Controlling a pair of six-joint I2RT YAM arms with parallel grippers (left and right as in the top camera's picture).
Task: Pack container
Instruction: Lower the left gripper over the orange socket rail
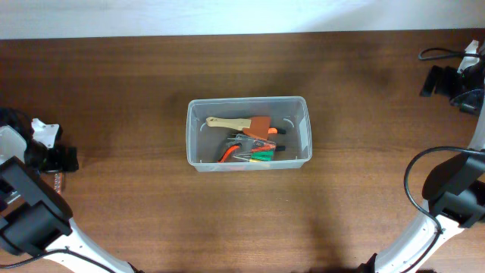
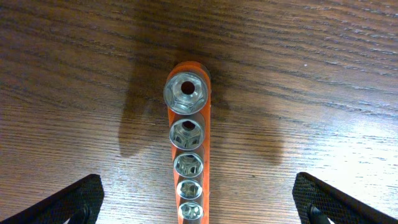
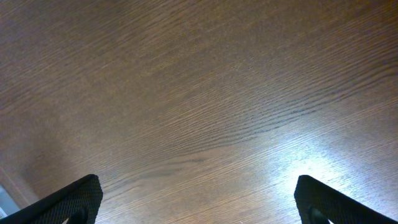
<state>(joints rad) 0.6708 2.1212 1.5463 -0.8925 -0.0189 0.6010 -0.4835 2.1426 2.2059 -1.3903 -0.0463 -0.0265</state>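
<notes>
The clear plastic container (image 1: 248,101) stands at the table's middle. It holds a wooden-handled tool (image 1: 231,122), orange-handled pliers (image 1: 229,152) and green and red pieces (image 1: 262,155). An orange rail of silver sockets (image 2: 188,143) lies on the wood at the far left (image 1: 54,180). My left gripper (image 2: 199,202) is open, one finger on each side of the rail and well apart from it; it also shows in the overhead view (image 1: 64,159). My right gripper (image 3: 199,202) is open and empty over bare wood at the far right (image 1: 443,80).
A black cable (image 1: 439,53) loops at the back right corner. The right arm's cable (image 1: 424,174) stands at the right edge, its base at the front right of the middle, and the left arm's base (image 1: 30,220) at the front left. A white wall edge runs along the table's back.
</notes>
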